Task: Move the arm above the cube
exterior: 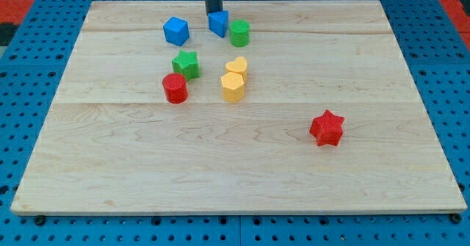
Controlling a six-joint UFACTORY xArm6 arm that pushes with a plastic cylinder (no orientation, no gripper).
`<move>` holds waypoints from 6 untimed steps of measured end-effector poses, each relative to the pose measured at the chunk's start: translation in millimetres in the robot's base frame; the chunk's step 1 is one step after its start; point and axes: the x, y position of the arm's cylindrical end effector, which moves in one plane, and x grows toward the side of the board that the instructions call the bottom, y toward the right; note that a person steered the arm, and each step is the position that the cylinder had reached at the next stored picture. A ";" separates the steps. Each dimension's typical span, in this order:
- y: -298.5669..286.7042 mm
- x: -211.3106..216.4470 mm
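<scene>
My tip [214, 11] is coming down at the middle of the bench's [235, 172] top edge, and it is resting right at the top of a blue wedge-like block [218, 23], seemingly touching it, though contact cannot be confirmed. There is no claw on this arm, only the dark rod, so nothing is spreading or pinching. The blue cube [176, 31] is sitting left of my tip, near the bench's top edge and a little left of centre, apart from the rod and from the blue wedge-like block. A green cylinder [239, 33] is standing just beside the blue wedge-like block on its right, very close or touching. Lower down, toward the bench's middle, a green block [186, 64] of unclear shape is sitting just above a red cylinder [175, 88], the two nearly touching. To their right, a yellow heart-like block [236, 64] is pressing against a yellow hexagonal block [233, 87] below it. A red star [327, 128] is lying alone, well apart from the others, toward the bench's right edge and lower half.
</scene>
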 end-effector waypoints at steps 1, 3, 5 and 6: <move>-9.5 1.0; -66.4 -22.5; -95.3 4.5; -58.8 -1.3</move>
